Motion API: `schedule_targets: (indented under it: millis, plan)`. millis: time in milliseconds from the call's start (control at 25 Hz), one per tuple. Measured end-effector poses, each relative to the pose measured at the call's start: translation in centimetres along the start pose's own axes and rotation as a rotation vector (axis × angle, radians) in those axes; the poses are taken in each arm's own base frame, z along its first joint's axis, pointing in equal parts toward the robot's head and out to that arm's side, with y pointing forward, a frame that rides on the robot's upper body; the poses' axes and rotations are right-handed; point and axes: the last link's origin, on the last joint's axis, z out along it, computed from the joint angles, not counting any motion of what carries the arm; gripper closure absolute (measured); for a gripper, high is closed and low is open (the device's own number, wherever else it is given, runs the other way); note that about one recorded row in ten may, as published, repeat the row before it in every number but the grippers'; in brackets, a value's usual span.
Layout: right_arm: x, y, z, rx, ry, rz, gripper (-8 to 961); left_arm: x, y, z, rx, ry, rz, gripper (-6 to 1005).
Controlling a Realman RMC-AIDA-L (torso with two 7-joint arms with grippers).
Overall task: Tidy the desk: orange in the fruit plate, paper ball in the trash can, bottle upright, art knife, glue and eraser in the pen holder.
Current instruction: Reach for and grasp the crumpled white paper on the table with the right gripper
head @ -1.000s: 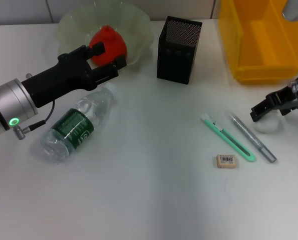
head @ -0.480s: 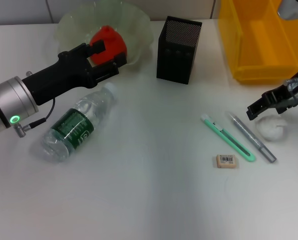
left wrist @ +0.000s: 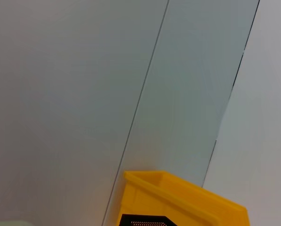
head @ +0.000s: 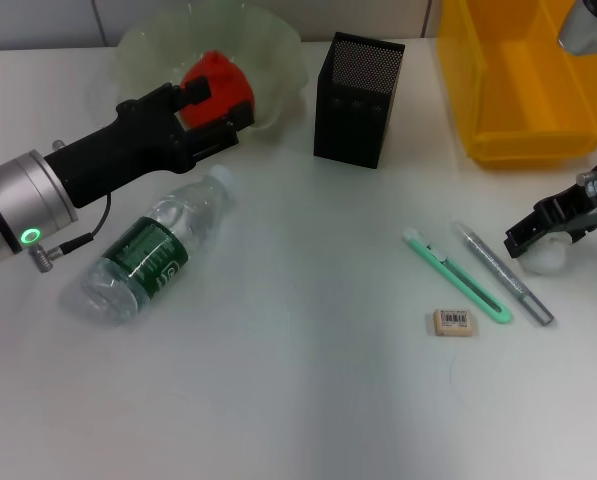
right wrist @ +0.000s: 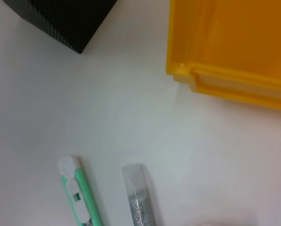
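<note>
Two arms active. Left gripper [head: 215, 112] open at orange-red fruit [head: 218, 87], at rim of pale green scalloped fruit plate [head: 278, 50], left of black mesh pen holder [head: 357, 98]; no shift over last second. Right gripper [head: 548, 225], well right of holder below yellow plastic bin [head: 508, 140], dropped back over white crumpled paper ball [head: 544, 260] after brief lift; jaws open. Grasp looks imminent.

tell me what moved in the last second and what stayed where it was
The right claw rose off the paper ball half a second ago, and has come back down over it, a little farther right. The ball shifted slightly and still lies on the desk. The left claw barely moved and stays at the fruit plate around the orange. Bottle, art knife, glue, eraser and pen holder did not move.
</note>
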Motion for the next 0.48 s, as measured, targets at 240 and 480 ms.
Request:
schedule_targets:
  millis: [240, 480]
  plan:
    - [-0.08, 0.03, 0.04, 0.003, -0.004, -0.011, 136, 0.22, 0.09, 0.38, -0.008, 0.003, 0.003, 220]
    - [-0.02, 0.17, 0.41, -0.002, 0.008, -0.022, 179, 0.23, 0.09, 0.41, -0.008, 0.003, 0.004, 220]
